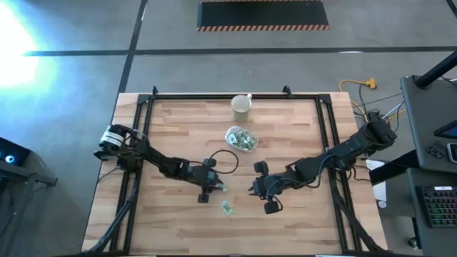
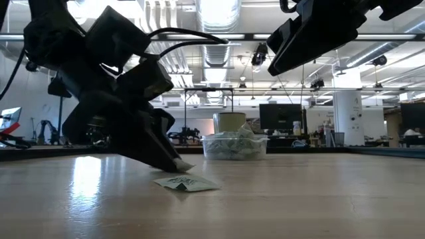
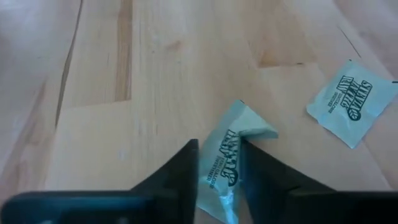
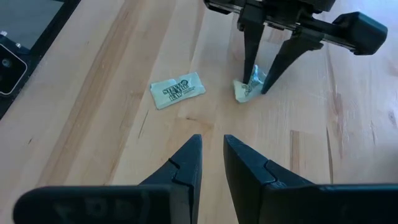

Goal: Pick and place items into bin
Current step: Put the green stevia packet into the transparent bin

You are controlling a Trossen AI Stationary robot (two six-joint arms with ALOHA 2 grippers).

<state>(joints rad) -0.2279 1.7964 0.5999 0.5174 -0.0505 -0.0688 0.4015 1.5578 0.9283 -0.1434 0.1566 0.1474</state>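
A pale-green packet (image 3: 229,158) stands buckled between the fingers of my left gripper (image 3: 217,168), which is shut on it near the table's middle (image 1: 212,188). A second packet (image 1: 227,208) lies flat just nearer the front edge; it also shows in the left wrist view (image 3: 353,102) and the right wrist view (image 4: 178,89). The clear bin (image 1: 241,139), with several packets in it, stands farther back. My right gripper (image 4: 212,155) hovers above the table to the right (image 1: 260,189). It has a narrow gap between its fingers and nothing in it. My left gripper pinches the packet across its middle (image 3: 225,163) between its two fingers (image 4: 250,62). The fingers slant down from the table's left. The packet is bent up between them, and its folded free end (image 3: 256,127) rests on the wood.
A cream cup (image 1: 242,107) stands behind the bin near the far edge. A black frame rail (image 1: 325,128) borders the wooden top. Bare wood lies along the near edge and on the left.
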